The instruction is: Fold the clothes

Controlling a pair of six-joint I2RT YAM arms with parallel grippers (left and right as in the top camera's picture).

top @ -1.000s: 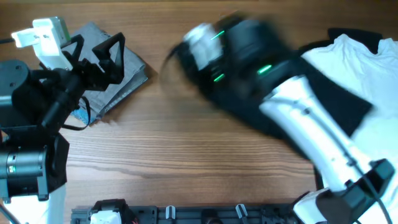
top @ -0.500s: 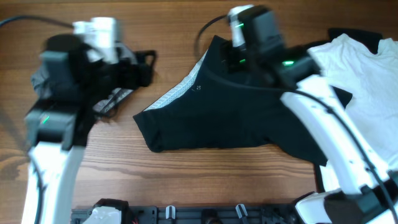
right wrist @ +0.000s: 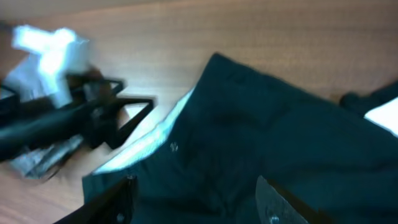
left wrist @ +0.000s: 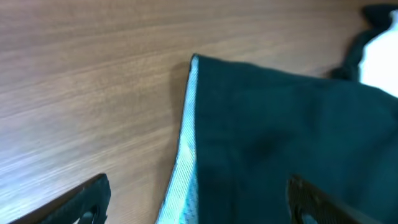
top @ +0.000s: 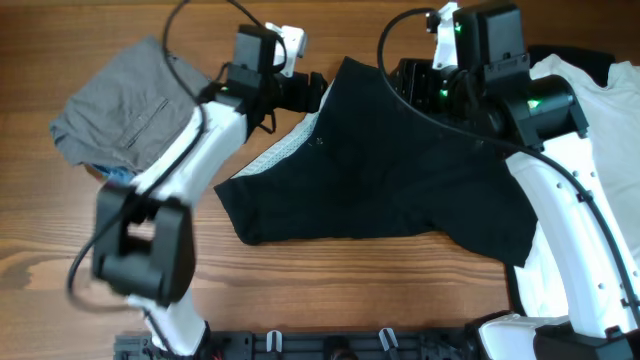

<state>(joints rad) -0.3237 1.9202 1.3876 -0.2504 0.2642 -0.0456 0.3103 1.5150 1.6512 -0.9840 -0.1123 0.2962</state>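
Plainly the large black soft-fabric garment (top: pixel 390 180) is the piece in hand. It lies spread across the middle of the brown wooden bench (top: pixel 300 290), mostly flat, with some rumpling toward its right side. A pale mesh-like band (top: pixel 275 155) shows along its left edge, where the cloth seems turned over. The folded grey fabric trousers (top: pixel 120 110) sit well apart at the far left. The plain white T-shirt (top: pixel 600 90) lies at the far right, and the black cloth runs up to it there.

The left pincer (left wrist: pixel 196 199) hovers over the garment's upper left corner. Its fingers are spread wide with nothing between them, and the pale band passes just below. The right pincer (right wrist: pixel 193 193) hangs over the garment's upper part, also parted and empty. The overhead view does not show its tips clearly.

This cloth should be light and limp, with no stiffness of its own. A lifted corner will likely drag the rest along and sag rather than hold a line. Pinching the middle would only bunch it. The better hold, I judge, is right at an edge or corner: the upper left corner for the left arm, the upper edge further right for the right arm. Each needs to go low enough to catch every layer. On smooth wood it may slide, so both holds ought to move together.
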